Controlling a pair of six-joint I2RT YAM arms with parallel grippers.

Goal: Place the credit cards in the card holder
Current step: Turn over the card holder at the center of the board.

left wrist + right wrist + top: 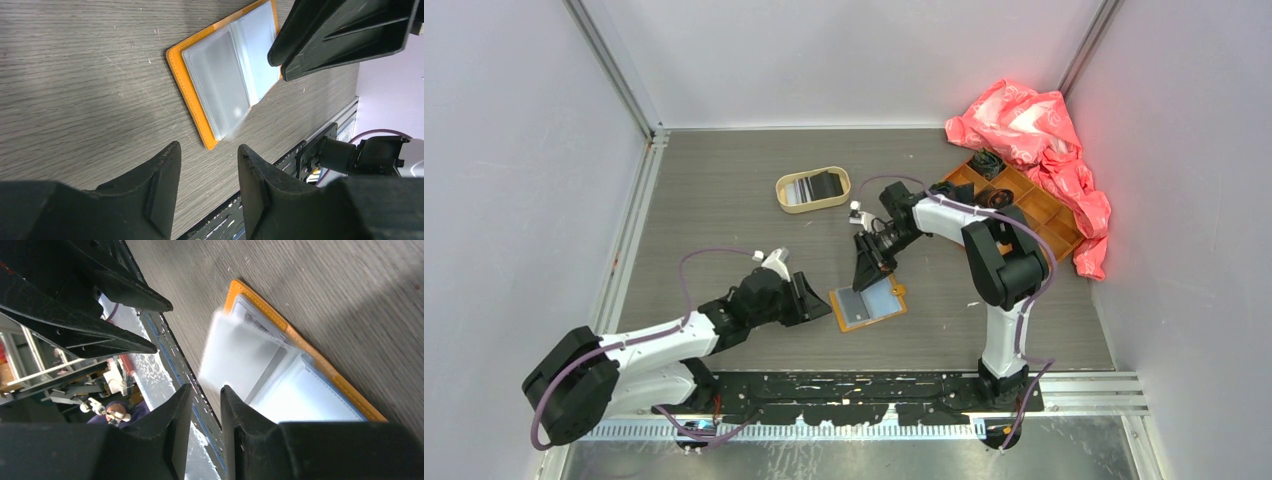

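The orange card holder (848,318) lies open on the table, its clear sleeves up. It also shows in the left wrist view (192,95) and the right wrist view (300,342). One sleeve page (235,357) is blurred in motion. A pale blue-white surface fills the right-hand sleeve (310,395). My right gripper (864,283) hangs just over the holder, open, with nothing between its fingers (204,390). My left gripper (824,308) sits open and empty just left of the holder (207,155). A striped card (802,190) and a black card (827,183) lie in the oval tray.
The oval tan tray (812,206) stands behind the holder. At the back right, an orange compartmented box (1024,200) sits against a crumpled pink bag (1034,130). Walls close in three sides. The black mounting rail (874,385) runs along the near edge.
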